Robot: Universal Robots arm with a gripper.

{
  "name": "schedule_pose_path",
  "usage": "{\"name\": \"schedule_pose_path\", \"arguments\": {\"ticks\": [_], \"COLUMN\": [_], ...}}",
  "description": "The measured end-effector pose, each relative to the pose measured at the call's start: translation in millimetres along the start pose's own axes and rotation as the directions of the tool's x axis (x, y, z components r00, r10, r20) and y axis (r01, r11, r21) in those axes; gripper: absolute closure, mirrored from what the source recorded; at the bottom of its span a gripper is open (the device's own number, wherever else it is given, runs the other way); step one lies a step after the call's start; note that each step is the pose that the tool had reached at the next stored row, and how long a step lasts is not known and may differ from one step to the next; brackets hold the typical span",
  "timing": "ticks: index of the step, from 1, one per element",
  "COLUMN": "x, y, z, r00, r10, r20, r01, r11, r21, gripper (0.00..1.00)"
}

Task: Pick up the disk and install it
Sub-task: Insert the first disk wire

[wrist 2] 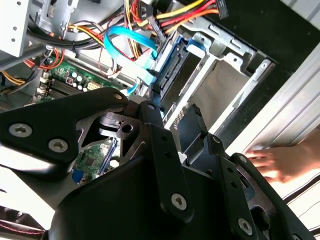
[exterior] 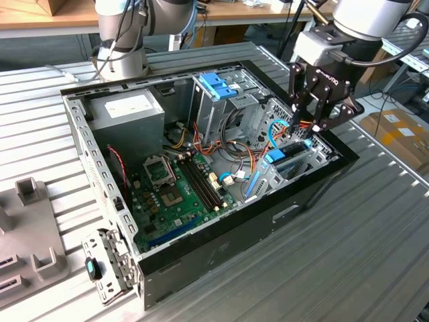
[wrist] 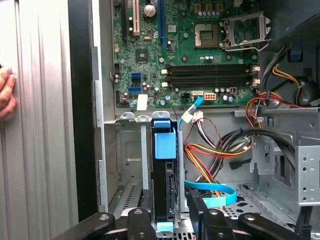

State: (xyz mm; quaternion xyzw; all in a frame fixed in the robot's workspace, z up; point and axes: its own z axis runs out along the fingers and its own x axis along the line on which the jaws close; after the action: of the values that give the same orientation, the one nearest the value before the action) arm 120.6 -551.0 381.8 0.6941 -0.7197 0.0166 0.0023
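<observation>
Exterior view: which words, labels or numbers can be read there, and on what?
No text can be read.
White sticker on the power-supply box: print too small.
White lettering above the claw, on its body: too small.
Motherboard markings: too small.

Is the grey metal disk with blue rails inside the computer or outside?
Inside: the grey metal disk with blue rails stands on edge in the metal drive bay. Fully seated: cannot tell.
</observation>
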Motion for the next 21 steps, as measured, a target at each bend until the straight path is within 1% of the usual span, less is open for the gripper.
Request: {"name": "schedule_pose_path", "arguments": {"ticks": [2, 3, 4, 7, 10, 11, 13, 14, 16, 17, 18, 19, 21], "x": [-3.0, -4.2, -5.4, -8.1, -12.0, -13.1, -14.3, -14.5, -14.6, -14.7, -14.7, -14.6, -14.6], "y": [-3.7, -4.2, -4.2, -4.1, -4.7, -6.0, -11.7, -13.1, -13.0, -13.0, -13.0, -12.9, -11.6], "z": [0.1, 0.3, 1.3, 7.2, 8.9, 9.8, 11.9, 13.5, 17.2, 17.5, 17.7, 17.5, 17.2], "r00": [1.0000, 1.0000, 1.0000, 1.0000, 1.0000, 1.0000, 1.0000, 1.0000, 1.0000, 1.0000, 1.0000, 1.0000, 1.0000], "r10": [0.000, 0.000, 0.000, 0.000, 0.000, 0.000, 0.000, 0.000, 0.000, 0.000, -0.001, 0.000, 0.000], "r20": [-0.0001, -0.0001, -0.0001, 0.0000, 0.0013, 0.0017, 0.0014, 0.0015, 0.0013, 0.0015, 0.0043, 0.0045, 0.0046], "r01": [0.000, 0.000, 0.000, 0.000, 0.000, 0.000, 0.000, 0.000, 0.000, 0.000, 0.001, 0.000, 0.000], "r11": [1.0000, 1.0000, 1.0000, 1.0000, 1.0000, 1.0000, 1.0000, 1.0000, 1.0000, 1.0000, 1.0000, 1.0000, 1.0000], "r21": [0.0000, 0.0000, 0.0000, -0.0001, -0.0002, -0.0002, -0.0011, -0.0017, -0.0028, -0.0028, -0.0029, -0.0029, 0.0017], "gripper": [0.58, 0.58, 0.58, 0.58, 0.58, 0.58, 0.58, 0.58, 0.58, 0.58, 0.58, 0.58, 0.58]}}
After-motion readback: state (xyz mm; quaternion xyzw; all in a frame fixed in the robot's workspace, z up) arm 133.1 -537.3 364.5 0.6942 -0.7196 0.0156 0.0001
